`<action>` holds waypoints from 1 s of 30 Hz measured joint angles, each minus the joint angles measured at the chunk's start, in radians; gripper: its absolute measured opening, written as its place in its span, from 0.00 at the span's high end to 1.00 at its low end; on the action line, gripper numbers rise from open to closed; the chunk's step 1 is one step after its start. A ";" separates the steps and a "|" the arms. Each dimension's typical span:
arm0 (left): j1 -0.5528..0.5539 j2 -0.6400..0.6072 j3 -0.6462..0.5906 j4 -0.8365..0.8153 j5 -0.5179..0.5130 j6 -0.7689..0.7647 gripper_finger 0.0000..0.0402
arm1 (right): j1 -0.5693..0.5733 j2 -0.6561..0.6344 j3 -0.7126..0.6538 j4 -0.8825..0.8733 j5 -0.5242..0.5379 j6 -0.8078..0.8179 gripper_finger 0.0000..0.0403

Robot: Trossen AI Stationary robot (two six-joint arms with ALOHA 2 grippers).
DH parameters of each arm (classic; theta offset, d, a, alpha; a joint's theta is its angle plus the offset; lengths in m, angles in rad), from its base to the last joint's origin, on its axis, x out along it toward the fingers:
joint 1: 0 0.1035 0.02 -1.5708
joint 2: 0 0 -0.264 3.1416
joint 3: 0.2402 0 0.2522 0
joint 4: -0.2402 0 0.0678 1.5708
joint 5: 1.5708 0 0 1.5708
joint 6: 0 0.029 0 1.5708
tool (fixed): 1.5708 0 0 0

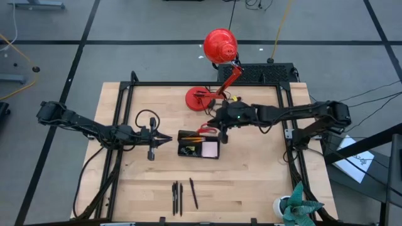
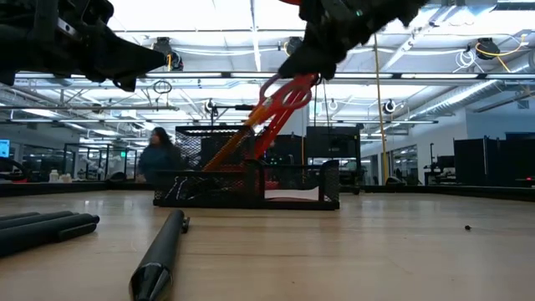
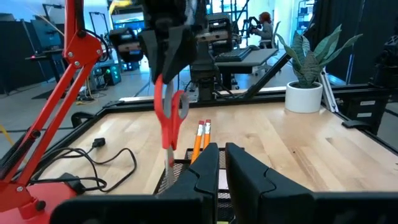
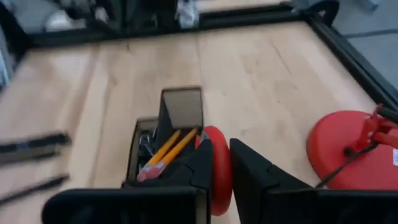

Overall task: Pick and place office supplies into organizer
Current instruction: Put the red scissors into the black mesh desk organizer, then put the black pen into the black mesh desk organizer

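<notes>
A pale wooden table [image 1: 251,182] framed by black rails is being looked down on from above, with a workshop hall seen beyond it in the low view, where a person [image 2: 159,159] is being shown far behind the table. Near the table's middle the black organizer [image 1: 198,144] is being occupied by two orange pencils [image 3: 201,138], which are leaning out of its taller section, and by a pink sticky-note pad [image 1: 210,149] lying in its low flat section. The red-handled scissors [image 3: 168,118] are being pinched at the handles by the fingers of the right gripper [image 1: 221,131], which is being held directly above the organizer's far side; the blades are being pointed down into the taller section beside the pencils, though whether the tips are touching the bottom cannot be told. The left gripper [image 1: 164,139] is being held just beside the organizer's left end, its fingers [image 3: 205,171] pressed nearly together around nothing, with only a narrow gap between them. Four black pens [image 1: 182,196] are being left lying on the table's near edge, well apart from the organizer. A red desk lamp [image 1: 217,56] is being kept at the far side of the table, and a potted plant [image 1: 295,207] at the near right corner.
</notes>
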 joint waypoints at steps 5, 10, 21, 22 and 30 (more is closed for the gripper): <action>0.000 0.000 0.000 0.004 -0.005 0.011 0.91 | 0.034 0.050 0.159 -0.163 0.053 -0.054 0.93; 0.000 0.000 0.000 0.005 -0.009 0.011 0.91 | 0.048 0.116 0.213 -0.191 0.048 -0.070 0.93; 0.000 0.000 0.000 0.005 -0.009 0.001 0.91 | 0.046 0.224 0.215 -0.137 0.048 -0.033 0.77; 0.000 0.000 0.000 0.005 -0.009 0.001 0.91 | 0.046 0.223 0.214 -0.133 0.048 -0.029 0.73; 0.000 0.000 0.000 0.000 -0.009 -0.024 0.91 | 0.049 0.156 0.214 -0.101 0.049 -0.037 0.52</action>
